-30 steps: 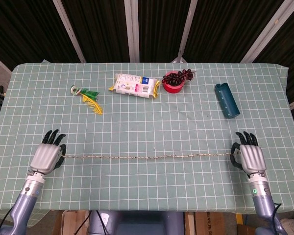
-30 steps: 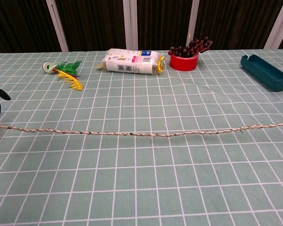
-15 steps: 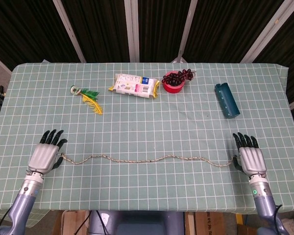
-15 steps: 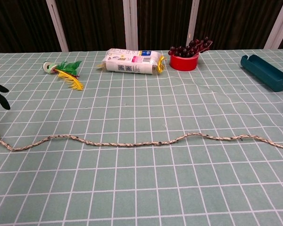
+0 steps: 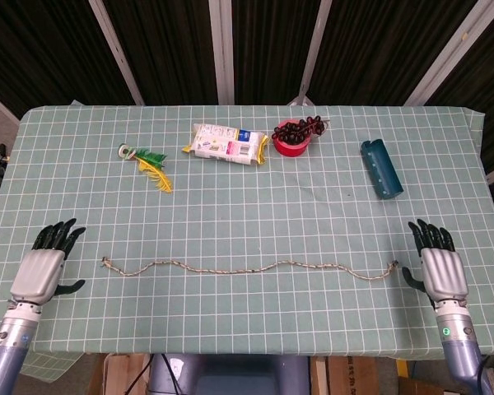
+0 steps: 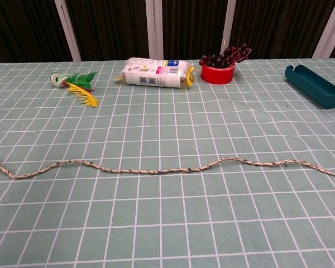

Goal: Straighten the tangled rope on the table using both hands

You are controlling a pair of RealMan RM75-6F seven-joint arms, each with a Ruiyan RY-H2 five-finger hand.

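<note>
A thin beige rope (image 5: 247, 268) lies in one long, slightly wavy line across the near part of the table; the chest view shows the rope (image 6: 167, 168) running from edge to edge. My left hand (image 5: 43, 267) hovers at the table's left edge, fingers spread, well clear of the rope's left end. My right hand (image 5: 440, 269) hovers just right of the rope's right end, fingers spread, holding nothing. Neither hand shows in the chest view.
Along the far side lie a green and yellow feather toy (image 5: 148, 163), a white packet (image 5: 226, 143), a red bowl of dark grapes (image 5: 295, 135) and a teal holder (image 5: 381, 169). The checked green cloth (image 5: 247, 214) covers the table.
The rope was taut a second ago, then went slack and wavy as both hands let go. Both hands have since moved outward, the left one furthest, out of the chest view.
</note>
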